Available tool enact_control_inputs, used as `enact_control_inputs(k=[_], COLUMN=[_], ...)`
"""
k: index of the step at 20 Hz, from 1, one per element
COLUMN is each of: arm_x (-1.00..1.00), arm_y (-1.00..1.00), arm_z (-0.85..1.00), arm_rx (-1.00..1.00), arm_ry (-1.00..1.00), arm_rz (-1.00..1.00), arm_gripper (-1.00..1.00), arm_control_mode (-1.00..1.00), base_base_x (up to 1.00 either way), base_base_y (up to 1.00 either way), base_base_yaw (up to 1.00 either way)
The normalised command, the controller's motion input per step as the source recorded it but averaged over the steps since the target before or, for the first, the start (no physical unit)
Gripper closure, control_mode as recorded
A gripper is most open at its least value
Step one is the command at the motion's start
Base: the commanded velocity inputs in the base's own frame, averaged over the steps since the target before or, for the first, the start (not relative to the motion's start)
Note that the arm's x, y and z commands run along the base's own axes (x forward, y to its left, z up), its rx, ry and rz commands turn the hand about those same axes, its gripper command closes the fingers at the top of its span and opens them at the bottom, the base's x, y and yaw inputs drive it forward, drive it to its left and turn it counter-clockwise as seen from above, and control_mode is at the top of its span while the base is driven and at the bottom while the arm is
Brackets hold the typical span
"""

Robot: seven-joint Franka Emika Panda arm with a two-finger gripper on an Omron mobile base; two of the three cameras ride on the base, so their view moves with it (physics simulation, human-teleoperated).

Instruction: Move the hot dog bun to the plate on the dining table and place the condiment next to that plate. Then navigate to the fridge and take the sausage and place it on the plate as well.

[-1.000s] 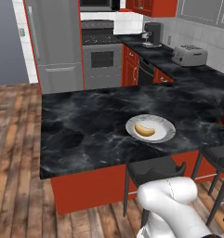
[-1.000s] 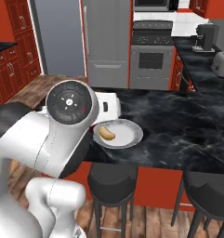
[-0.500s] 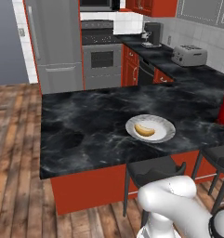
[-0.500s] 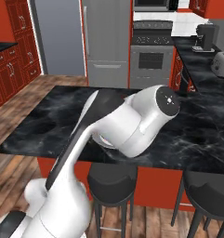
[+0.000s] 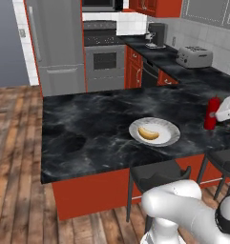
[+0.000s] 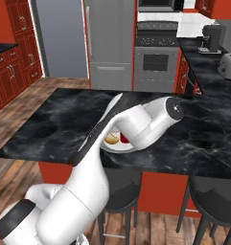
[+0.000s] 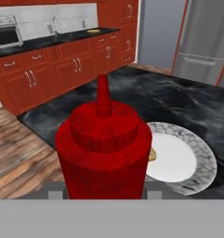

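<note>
The slim dark red squeeze bottle point(image 7: 103, 153) is pinched upright in the two-finger gripper point(image 5: 220, 113), above the glossy black marble dining table point(image 5: 88, 128), beside the round white-grey plate point(image 5: 170, 129) holding the tan bun point(image 5: 148, 134). If it is released while tilted, it could be toppled onto the plate's rim.

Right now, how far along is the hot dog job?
Done: the hot dog bun lies on the plate on the dining table. In hand: the tool is shut on the condiment, carried upright near the plate and not yet set down. Left: set it beside the plate, then go to the fridge for the sausage.
</note>
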Motion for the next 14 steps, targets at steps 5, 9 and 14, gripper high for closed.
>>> enact_control_inputs(k=[5,9,14], arm_x=[0.61,0.46,0.62], arm_y=[-0.16,-0.46,-0.49], arm_z=[-0.68,-0.30,-0.37], arm_rx=[0.00,0.00,0.00], arm_ry=[0.00,0.00,0.00], arm_rz=[0.00,0.00,0.00], arm_gripper=[1.00,1.00,1.00], arm_control_mode=[-1.00,-1.00,-1.00], base_base_x=[0.00,0.00,0.00], base_base_y=[0.00,0.00,0.00], base_base_yaw=[0.00,0.00,0.00])
